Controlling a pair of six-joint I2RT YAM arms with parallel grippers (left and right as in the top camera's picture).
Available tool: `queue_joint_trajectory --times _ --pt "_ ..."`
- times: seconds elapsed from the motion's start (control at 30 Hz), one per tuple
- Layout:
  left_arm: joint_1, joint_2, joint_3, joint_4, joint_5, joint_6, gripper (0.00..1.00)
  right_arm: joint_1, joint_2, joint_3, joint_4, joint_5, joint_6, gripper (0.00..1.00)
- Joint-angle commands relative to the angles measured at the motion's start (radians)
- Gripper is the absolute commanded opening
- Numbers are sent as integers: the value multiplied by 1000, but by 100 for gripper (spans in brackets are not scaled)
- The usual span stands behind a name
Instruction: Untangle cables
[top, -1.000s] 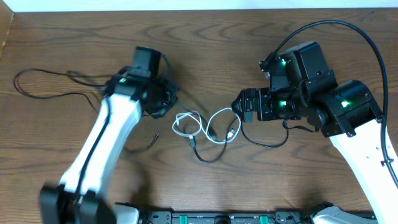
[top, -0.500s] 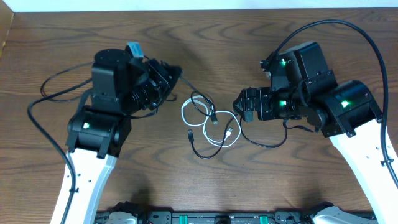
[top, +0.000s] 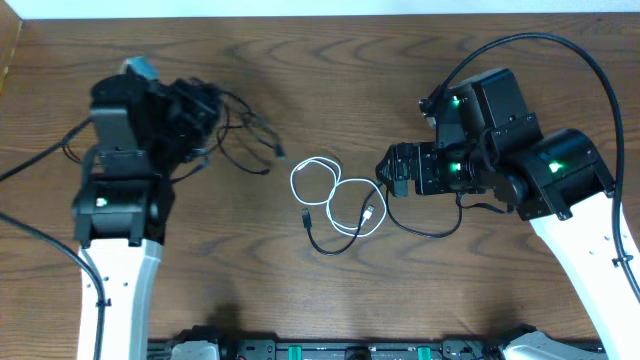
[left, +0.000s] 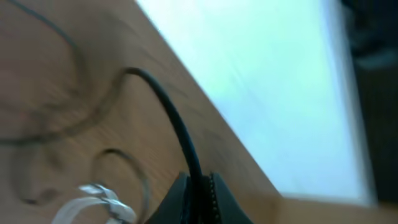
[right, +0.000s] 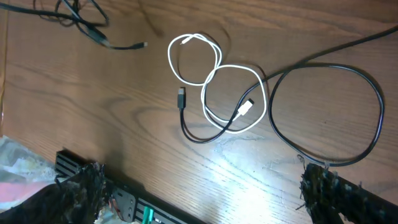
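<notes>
1. Nearest the front edge of the tabletop (top: 330, 300), the loose black cable (right: 184, 124) bends in a shallow curve. Its plug end lies just left of the white loops.
2. Behind that curve, the white cable (right: 211, 74) lies flat at mid-tabletop in two joined loops, like a figure eight. The loose black cable crosses the loop on the right arm's side, then runs into a wide loop below the right hand.
3. The right hand (top: 386, 172) sits just right of the white loops, above the wood. Its fingers are spread wide and grip nothing.
4. Farther back and to the left, the free plug end of the held black cable (right: 121, 46) hangs above the wood, apart from the white loops.
5. Farthest back, the left hand (left: 199, 183) is pressed together, pinching the held black cable between its fingertips. The cable bunches in a loose tangle between this hand and its free end. The left wrist view is blurred.
</notes>
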Motion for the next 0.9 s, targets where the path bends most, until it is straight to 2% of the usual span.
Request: queue_joint_trajectory --times 0.0,0.13,0.2,0.23,0.27,0.3,0.33,0.43,0.67,0.77,0.87 --pt "132 21 12 -63 -218 117 8 6 0 3 0 5 1 99" --pt "330 50 12 -166 -373 119 8 6 0 3 -1 5 1 99" --pt "423 76 12 -186 -355 143 9 6 0 3 0 5 1 99" --pt "460 93 12 -188 -331 163 16 6 0 3 0 5 1 99" --pt "510 126 12 -188 -278 200 47 6 0 3 1 5 1 99" --pt "533 146 12 -190 -238 222 66 6 0 3 1 5 1 99" --pt "554 171 12 -196 -195 248 74 6 0 2 4 5 1 99" --pt "570 240 12 -215 -116 257 84 6 1 -3 8 5 1 99" --pt "523 392 12 -272 -75 297 86 6 14 -3 -3 5 1 99" --pt "511 443 12 -299 -75 307 80 6 19 -3 -4 4 1 99" --pt "505 485 12 -305 -76 356 80 6 21 -3 -4 4 1 99"
